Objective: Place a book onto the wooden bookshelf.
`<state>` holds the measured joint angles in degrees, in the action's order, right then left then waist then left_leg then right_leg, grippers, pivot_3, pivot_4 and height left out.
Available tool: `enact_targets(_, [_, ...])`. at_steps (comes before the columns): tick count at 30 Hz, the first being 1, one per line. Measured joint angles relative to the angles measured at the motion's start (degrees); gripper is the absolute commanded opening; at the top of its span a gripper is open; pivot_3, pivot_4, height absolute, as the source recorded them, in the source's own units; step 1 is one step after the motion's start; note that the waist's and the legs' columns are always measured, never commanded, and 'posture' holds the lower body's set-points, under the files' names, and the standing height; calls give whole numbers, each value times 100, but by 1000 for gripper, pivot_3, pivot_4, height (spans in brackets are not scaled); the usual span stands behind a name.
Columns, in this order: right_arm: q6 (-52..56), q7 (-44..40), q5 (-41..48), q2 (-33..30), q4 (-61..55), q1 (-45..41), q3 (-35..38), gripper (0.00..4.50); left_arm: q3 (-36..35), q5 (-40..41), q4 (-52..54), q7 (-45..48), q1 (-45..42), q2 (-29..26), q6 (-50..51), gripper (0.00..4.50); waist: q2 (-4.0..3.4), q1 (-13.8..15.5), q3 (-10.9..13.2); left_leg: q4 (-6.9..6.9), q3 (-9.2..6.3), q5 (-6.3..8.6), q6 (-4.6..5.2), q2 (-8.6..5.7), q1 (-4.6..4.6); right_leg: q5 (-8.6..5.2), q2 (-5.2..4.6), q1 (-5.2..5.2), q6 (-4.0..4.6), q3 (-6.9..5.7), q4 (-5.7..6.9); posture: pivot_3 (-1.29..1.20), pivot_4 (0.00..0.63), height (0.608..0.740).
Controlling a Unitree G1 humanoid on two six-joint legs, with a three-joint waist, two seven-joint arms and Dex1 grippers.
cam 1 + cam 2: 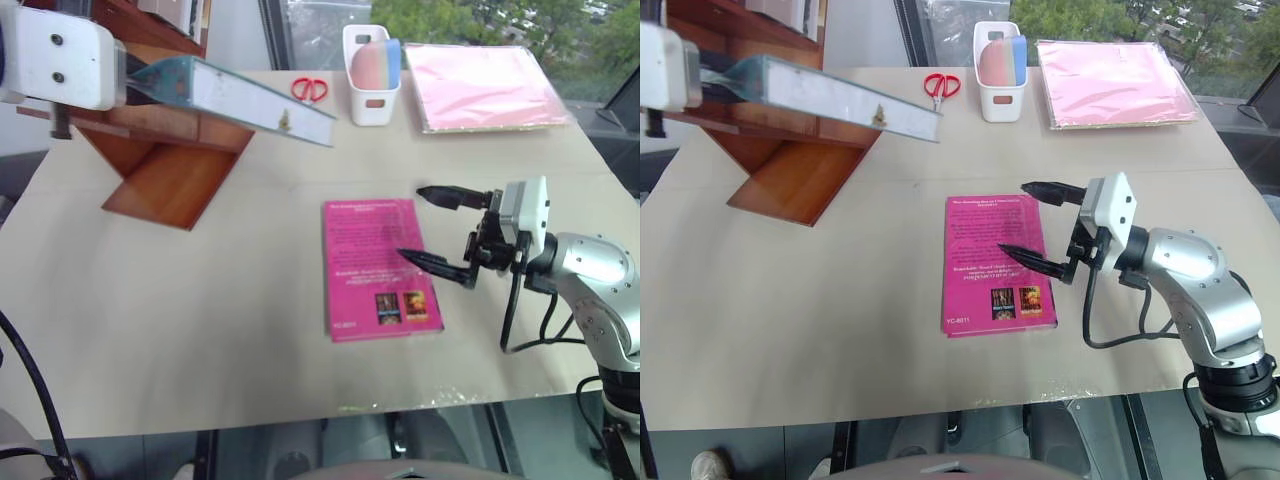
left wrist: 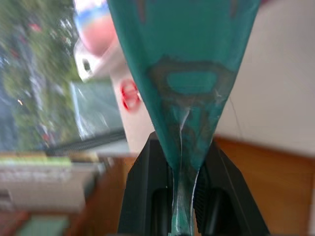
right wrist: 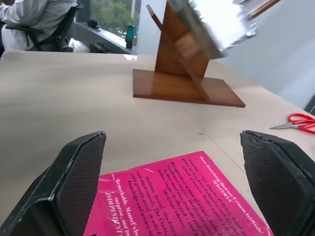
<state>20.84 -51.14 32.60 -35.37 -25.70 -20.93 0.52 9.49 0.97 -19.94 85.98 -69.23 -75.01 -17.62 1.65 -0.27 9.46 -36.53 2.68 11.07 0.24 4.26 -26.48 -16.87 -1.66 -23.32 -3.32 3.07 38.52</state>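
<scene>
1. The left gripper (image 2: 184,206) is clamped on the edge of the teal-green book (image 1: 255,100), holding it in the air at the far left of the table (image 1: 250,330), just above the wooden bookshelf (image 1: 160,170).
2. I judge the task well along: the book is lifted and carried to the shelf but not yet set down. What remains is lowering it onto a panel and letting go.
3. The right gripper (image 1: 440,228) hangs with its fingers spread wide and nothing between them, over the right edge of the magenta-pink book (image 1: 382,265) lying flat near the table's middle.
4. The head views take in the far side: red scissors (image 1: 310,88), a white bin (image 1: 372,75) and a pink folder (image 1: 485,85).
5. The left wrist view gives the grip itself, the worn cover pinched between the black fingers. The right wrist view shows the shelf's flat base from the side and a person seated beyond the table.
</scene>
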Motion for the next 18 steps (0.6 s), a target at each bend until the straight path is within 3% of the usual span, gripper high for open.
enact_targets(8, [-86,107,-66,301,32,-319,-18,4500,186,-1032,-866,-383,-182,-298,-945,87,-3,-207,7,-28,15,-9,-7,18,90,-7,37,11,-3,54,136,0,150,740])
enact_targets(18, [-105,137,-111,384,211,-363,-136,4500,261,-1497,-1299,-651,-613,-266,-1238,87,0,-306,17,-65,23,-25,-31,84,92,15,102,0,29,75,156,0,150,740])
